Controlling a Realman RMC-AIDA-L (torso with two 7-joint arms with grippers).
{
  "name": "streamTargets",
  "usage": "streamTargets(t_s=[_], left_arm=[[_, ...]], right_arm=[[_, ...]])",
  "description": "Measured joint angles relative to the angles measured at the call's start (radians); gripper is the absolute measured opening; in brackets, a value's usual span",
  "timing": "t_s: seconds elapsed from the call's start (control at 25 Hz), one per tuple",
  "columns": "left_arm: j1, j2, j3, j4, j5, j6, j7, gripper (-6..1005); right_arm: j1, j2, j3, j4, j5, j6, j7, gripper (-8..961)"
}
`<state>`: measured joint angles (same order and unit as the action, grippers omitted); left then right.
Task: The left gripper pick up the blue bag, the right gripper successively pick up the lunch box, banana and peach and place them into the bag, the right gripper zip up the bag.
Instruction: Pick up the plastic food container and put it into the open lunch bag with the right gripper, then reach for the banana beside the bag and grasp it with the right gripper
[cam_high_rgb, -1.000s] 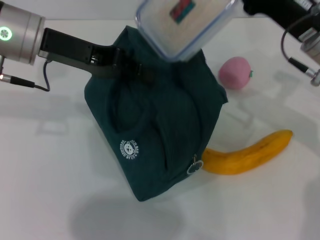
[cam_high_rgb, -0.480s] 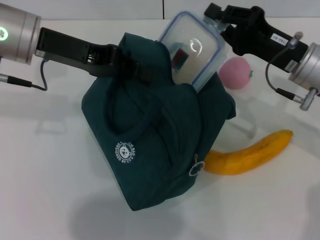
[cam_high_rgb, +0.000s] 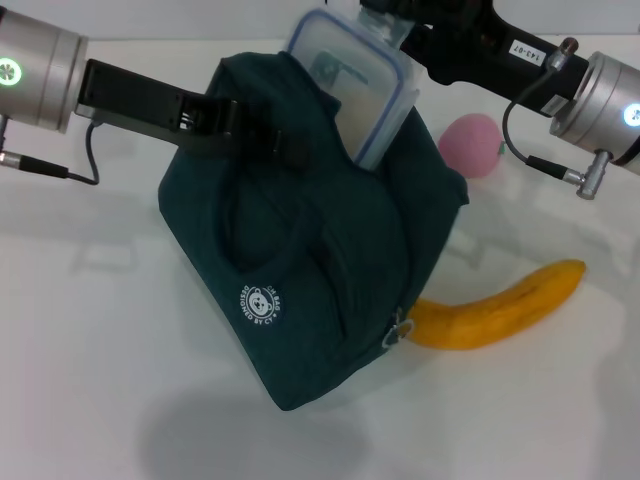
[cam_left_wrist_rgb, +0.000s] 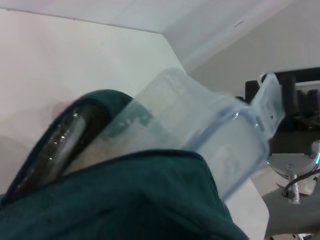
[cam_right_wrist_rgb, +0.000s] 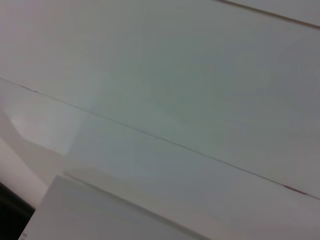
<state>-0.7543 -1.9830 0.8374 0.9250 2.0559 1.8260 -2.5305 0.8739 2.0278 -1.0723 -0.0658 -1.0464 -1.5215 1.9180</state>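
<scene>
Left gripper (cam_high_rgb: 262, 135) clamps the blue bag (cam_high_rgb: 310, 260) up mid-counter while the right gripper (cam_high_rgb: 395, 20) holds the lunch box (cam_high_rgb: 355, 95) half inside, and it could snag the rim, dragging the bag loose.

Blue bag (cam_high_rgb: 320, 250) mid-tabletop (cam_high_rgb: 90, 350), tilted. Lunch box (cam_high_rgb: 355, 85) partly in its open top, upper end sticking out toward the far edge. Peach (cam_high_rgb: 470, 145) right of the bag, toward the far edge. Banana (cam_high_rgb: 495, 307) right of the bag's base, nearer the front edge, its end just beside the bag.
</scene>
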Motion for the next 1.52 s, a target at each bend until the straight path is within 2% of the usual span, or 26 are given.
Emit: streamTargets(t_s=[0.08,0.28,0.52,0.72,0.76,0.8,0.96,1.2,1.32,1.52], left_arm=[[0.006,-0.001,-0.002,0.000,0.000,-0.001,0.008,38],[0.021,-0.001,-0.005,0.000,0.001,-0.001,0.010,38],[0.048,0.002,-0.008,0.000,-0.004,0.000,0.010,39],[0.068,0.007,-0.009,0.000,-0.005,0.001,0.027,39],[0.072,0.007,-0.009,0.000,-0.004,0.001,0.030,40],[0.076,0.007,-0.009,0.000,-0.004,0.001,0.032,40],[0.088,0.007,-0.009,-0.002,-0.005,-0.001,0.039,40],[0.093,0.007,-0.022,-0.038,-0.006,-0.003,0.051,41],[0.095,0.008,-0.029,-0.051,-0.006,-0.004,0.054,41],[0.100,0.008,-0.041,-0.051,-0.006,-0.004,0.054,42]], right_arm=[[0.000,0.000,0.000,0.000,0.000,-0.006,0.001,103],[-0.011,0.000,-0.001,-0.023,-0.001,-0.010,-0.003,305],[-0.104,-0.003,-0.011,-0.160,-0.006,-0.010,-0.001,503],[-0.166,-0.020,-0.093,-0.259,-0.016,-0.018,-0.010,744],[-0.166,-0.020,-0.093,-0.259,-0.016,-0.018,-0.010,760],[-0.206,-0.028,-0.121,-0.336,-0.065,-0.012,-0.028,776],[-0.230,-0.044,-0.118,-0.422,-0.178,-0.010,-0.064,839],[-0.230,-0.109,-0.114,-0.596,-0.515,-0.013,-0.119,835],[-0.233,-0.135,-0.112,-0.683,-0.628,-0.025,-0.125,833],[-0.218,-0.163,-0.111,-0.806,-0.793,-0.105,-0.123,823]])
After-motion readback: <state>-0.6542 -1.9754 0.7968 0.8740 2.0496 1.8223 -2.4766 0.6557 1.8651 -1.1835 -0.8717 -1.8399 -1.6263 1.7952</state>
